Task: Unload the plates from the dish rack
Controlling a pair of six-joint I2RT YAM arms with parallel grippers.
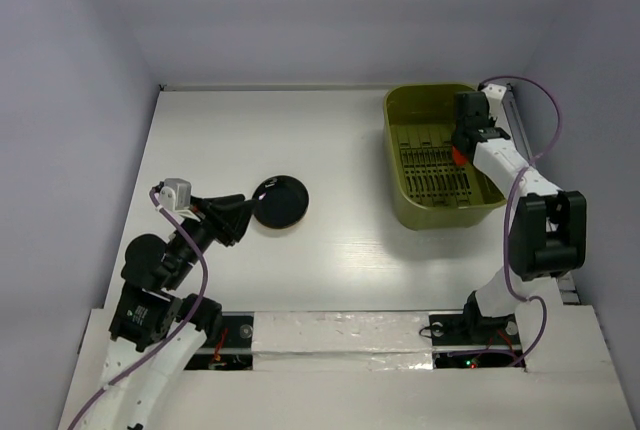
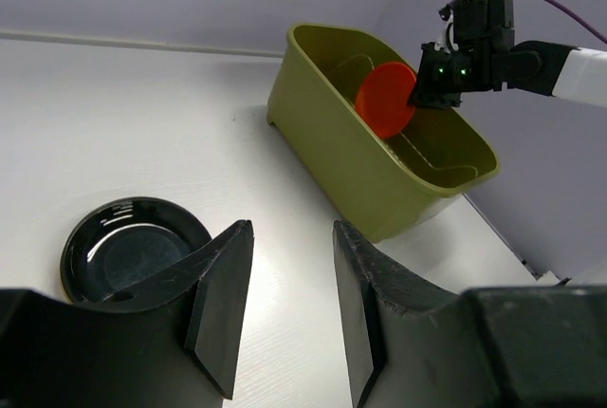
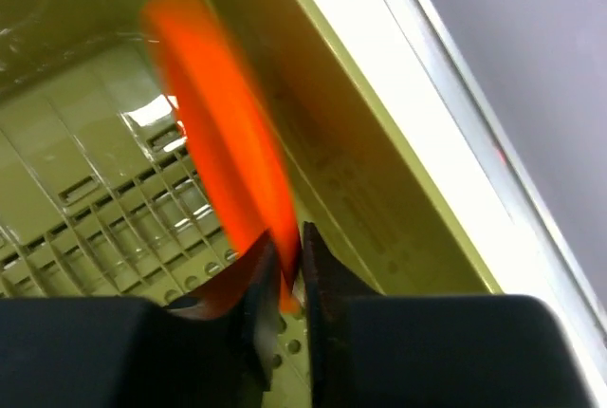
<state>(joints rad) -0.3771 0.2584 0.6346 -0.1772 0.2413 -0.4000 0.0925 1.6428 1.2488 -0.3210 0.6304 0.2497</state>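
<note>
Plates: we count two.
Black plate (image 1: 280,203): flat, just beside left fingers (image 2: 346,275), which are parted and empty.
Orange-red plate (image 2: 385,99): up on edge, right fingers (image 3: 308,261) pinching its rim.

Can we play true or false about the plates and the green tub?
1. The black plate lies on the table, outside the dish rack. True.
2. The right gripper pinches the orange-red plate by its rim. True.
3. The orange-red plate lies flat on the table. False: it is held on edge inside the dish rack.
4. The left gripper holds the black plate. False: its jaws are open and empty, close to that plate.
</note>
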